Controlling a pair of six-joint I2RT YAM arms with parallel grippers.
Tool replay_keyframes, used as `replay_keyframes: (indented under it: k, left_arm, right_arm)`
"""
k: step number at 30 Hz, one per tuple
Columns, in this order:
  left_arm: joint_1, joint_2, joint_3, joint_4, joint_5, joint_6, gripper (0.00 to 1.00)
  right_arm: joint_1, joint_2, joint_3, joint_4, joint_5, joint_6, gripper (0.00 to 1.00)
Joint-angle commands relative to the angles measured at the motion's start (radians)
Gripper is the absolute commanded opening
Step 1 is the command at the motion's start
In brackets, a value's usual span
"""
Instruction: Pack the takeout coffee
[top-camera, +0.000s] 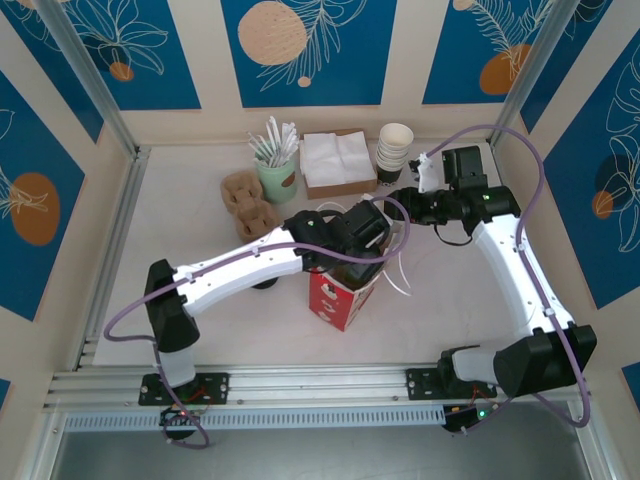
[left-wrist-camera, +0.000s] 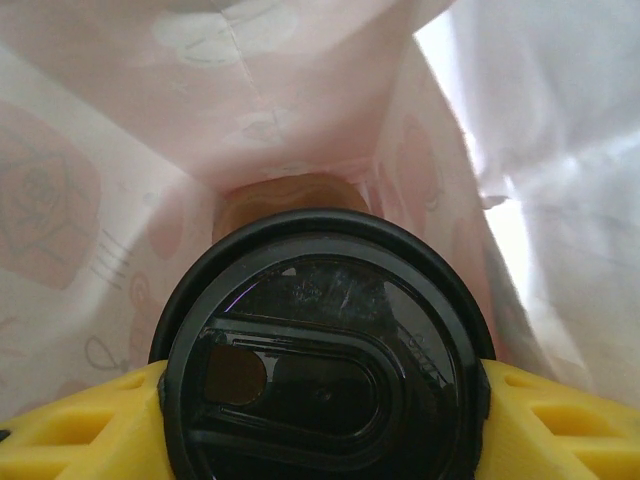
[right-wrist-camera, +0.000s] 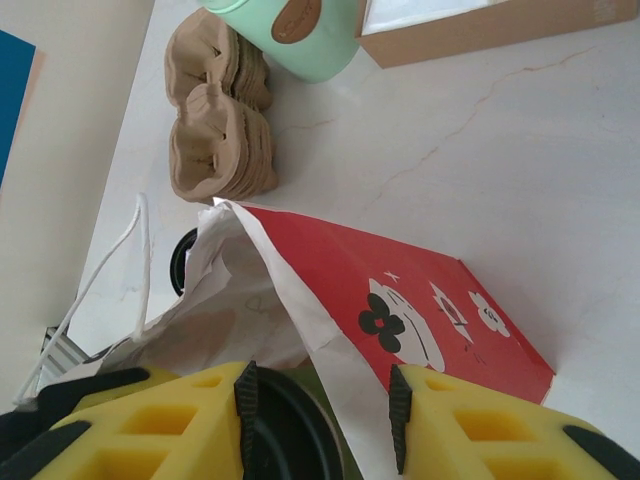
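Now, from the left wrist: the coffee cup (left-wrist-camera: 320, 370) sits right between the yellow fingers (left-wrist-camera: 90, 425) of the left pincer (left-wrist-camera: 320, 445), and its black lid spreads out over both of them. The pincer is closed on the cup below the lid, one finger on each side. The cup is down inside the paper bag (left-wrist-camera: 100, 200), whose pale inner walls rise around it. It stands upright with its long axis running straight away from the camera. The lid faces the lens, and the sip hole is toward the left finger.

From the right wrist, the right pincer (right-wrist-camera: 320, 415) is partly open. In the gap between its fingers are the bag's white rim and part of the black lid, with a sliver of olive cup beside it. Whether the pads touch the paper I cannot tell. The red bag stretches away from the pincer across the table (right-wrist-camera: 520, 170). Beyond it are a stack of brown cup carriers (right-wrist-camera: 215, 130), a mint-green cup (right-wrist-camera: 300, 35) and a cardboard box (right-wrist-camera: 460, 30). A black disc (right-wrist-camera: 183, 262) peeks out just beside the bag.

From above, the bag stands upright near the middle of the table with its mouth open. The left pincer reaches into that mouth from the left. The right pincer comes in from the right, close against it at the bag's top. A stack of paper cups (top-camera: 394, 150) stands at the back, well apart.
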Motion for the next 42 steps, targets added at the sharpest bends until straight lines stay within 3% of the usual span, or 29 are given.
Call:
replay_keyframes:
  k: [1,9,22,32,42]
  left_arm:
    - [0.019,-0.01,0.02,0.052,-0.013,0.038,0.64]
    - [0.083,-0.068,-0.105,0.201,0.073,0.134,0.65]
    - [0.127,-0.067,-0.093,0.205,0.204,0.172,0.62]
    - [0.129,-0.048,-0.057,0.134,0.146,0.067,0.61]
    - [0.13,-0.084,-0.114,0.139,0.112,0.038,0.62]
  right_arm:
    - [-0.007,-0.065,-0.005,0.004,-0.013,-0.035,0.43]
    - [-0.044,-0.13,-0.053,0.062,0.03,-0.04,0.49]
    - [-0.167,-0.039,0.005,0.055,-0.134,0.055,0.51]
    - [-0.145,-0.005,-0.001,0.049,-0.16,-0.02,0.53]
    - [-0.099,0.043,0.004,0.041,-0.157,-0.279,0.57]
